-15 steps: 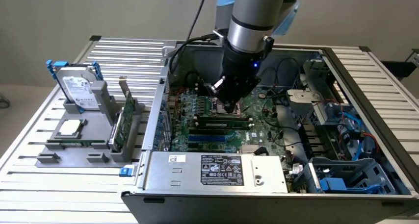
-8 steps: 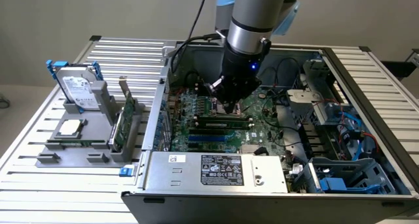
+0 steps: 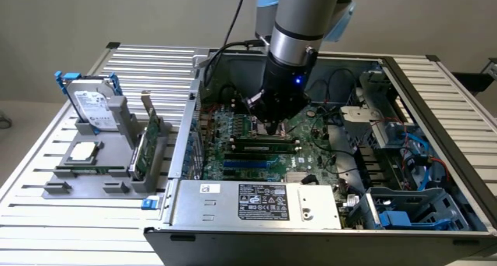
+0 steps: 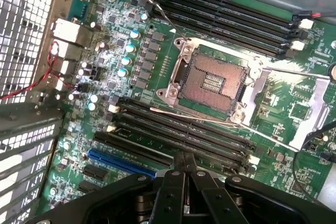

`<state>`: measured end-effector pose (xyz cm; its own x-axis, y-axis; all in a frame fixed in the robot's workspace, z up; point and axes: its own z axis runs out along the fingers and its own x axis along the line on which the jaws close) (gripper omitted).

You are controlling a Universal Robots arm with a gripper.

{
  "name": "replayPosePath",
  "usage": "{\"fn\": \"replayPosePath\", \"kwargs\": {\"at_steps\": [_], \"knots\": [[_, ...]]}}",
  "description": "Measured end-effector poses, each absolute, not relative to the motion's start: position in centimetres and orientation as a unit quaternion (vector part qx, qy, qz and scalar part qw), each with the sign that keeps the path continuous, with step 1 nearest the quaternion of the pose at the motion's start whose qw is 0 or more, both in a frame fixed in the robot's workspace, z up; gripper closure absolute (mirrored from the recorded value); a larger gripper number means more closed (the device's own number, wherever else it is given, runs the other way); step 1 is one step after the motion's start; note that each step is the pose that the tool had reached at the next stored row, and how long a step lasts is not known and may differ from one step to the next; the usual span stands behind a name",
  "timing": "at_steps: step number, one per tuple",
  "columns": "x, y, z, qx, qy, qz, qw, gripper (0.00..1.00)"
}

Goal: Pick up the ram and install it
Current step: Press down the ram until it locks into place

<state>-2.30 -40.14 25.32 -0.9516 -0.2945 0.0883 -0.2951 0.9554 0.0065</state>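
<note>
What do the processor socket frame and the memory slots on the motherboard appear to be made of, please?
Processor socket frame: probably bare metal, silvery and glinting at its screwed corners. Memory slots: likely moulded plastic, matte black with pale end clips.

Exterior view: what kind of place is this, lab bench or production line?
Probably a lab test bench for PC assembly. An open computer case lies on a slatted metal table, a grey parts holder beside it carries a hard drive, and the arm's tool hangs shut over the motherboard.
</note>
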Motion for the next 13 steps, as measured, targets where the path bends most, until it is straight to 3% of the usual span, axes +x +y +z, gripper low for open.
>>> {"fn": "replayPosePath", "kwargs": {"at_steps": [13], "knots": [[-2.3, -40.13, 25.25, 0.088, -0.996, 0.004, 0.022, 0.89]]}}
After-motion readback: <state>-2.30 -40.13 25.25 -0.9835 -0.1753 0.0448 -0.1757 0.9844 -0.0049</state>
